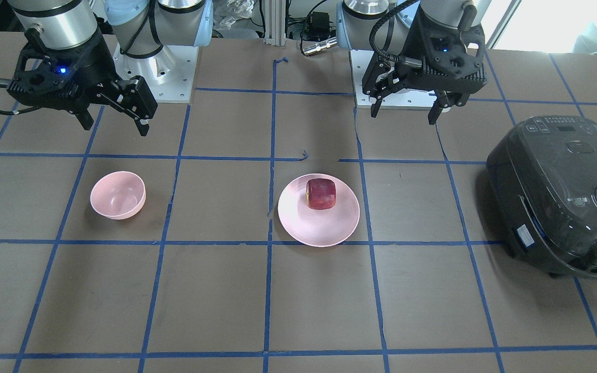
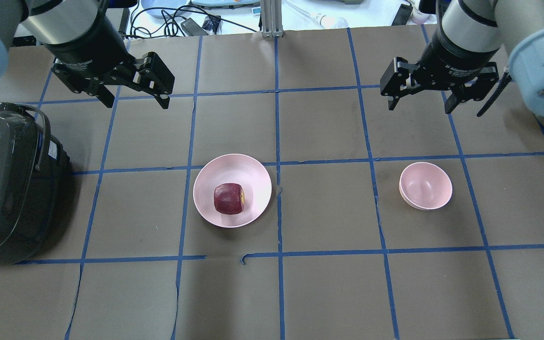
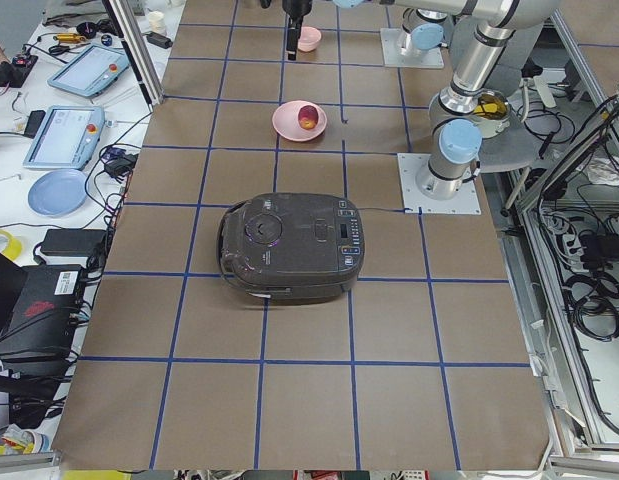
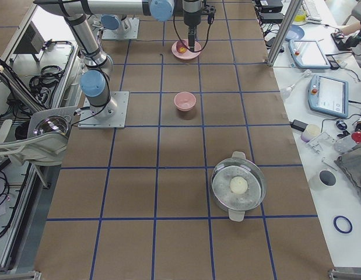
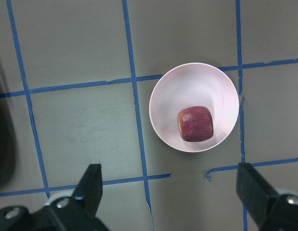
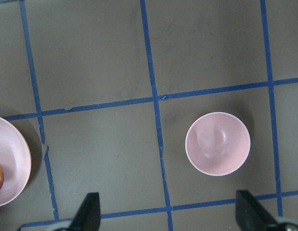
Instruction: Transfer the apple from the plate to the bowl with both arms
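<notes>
The dark red apple (image 2: 229, 199) with a yellowish side sits on the pale pink plate (image 2: 253, 172) near the table's middle; it also shows in the front view (image 1: 321, 194) and the left wrist view (image 5: 195, 124). The small pink bowl (image 2: 425, 185) stands empty to the right, also in the right wrist view (image 6: 217, 143). My left gripper (image 2: 135, 100) is open and empty, raised behind and left of the plate. My right gripper (image 2: 420, 105) is open and empty, raised behind the bowl.
A dark rice cooker (image 2: 5, 182) sits at the table's left edge. A glass-lidded pot (image 4: 238, 186) stands far on the right end of the table. Blue tape lines grid the brown table top (image 2: 328, 283).
</notes>
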`<state>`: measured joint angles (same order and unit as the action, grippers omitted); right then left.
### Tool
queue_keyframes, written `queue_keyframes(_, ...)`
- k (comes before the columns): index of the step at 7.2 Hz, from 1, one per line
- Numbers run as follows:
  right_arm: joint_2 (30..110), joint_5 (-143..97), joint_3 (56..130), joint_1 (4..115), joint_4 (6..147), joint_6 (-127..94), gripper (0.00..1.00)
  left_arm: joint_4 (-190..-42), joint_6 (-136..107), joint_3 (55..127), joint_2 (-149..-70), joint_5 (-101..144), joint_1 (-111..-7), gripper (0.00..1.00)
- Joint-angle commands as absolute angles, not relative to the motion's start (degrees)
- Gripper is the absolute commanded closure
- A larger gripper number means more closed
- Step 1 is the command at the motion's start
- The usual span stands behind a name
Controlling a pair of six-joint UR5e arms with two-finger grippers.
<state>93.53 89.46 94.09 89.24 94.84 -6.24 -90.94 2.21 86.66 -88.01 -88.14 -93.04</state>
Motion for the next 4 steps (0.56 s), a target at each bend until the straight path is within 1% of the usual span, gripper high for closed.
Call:
queue_keyframes(1,93.43,89.65,94.13,89.21,94.83,-6.24,0.00,-90.97,2.20,86.66,-88.07,-88.07,-92.99,0.00)
queue_keyframes(4,93.34,89.82,94.13,89.12,95.54,-6.06,0.00,-91.23,2.20,86.57,-87.98,-88.33,-92.99,0.00)
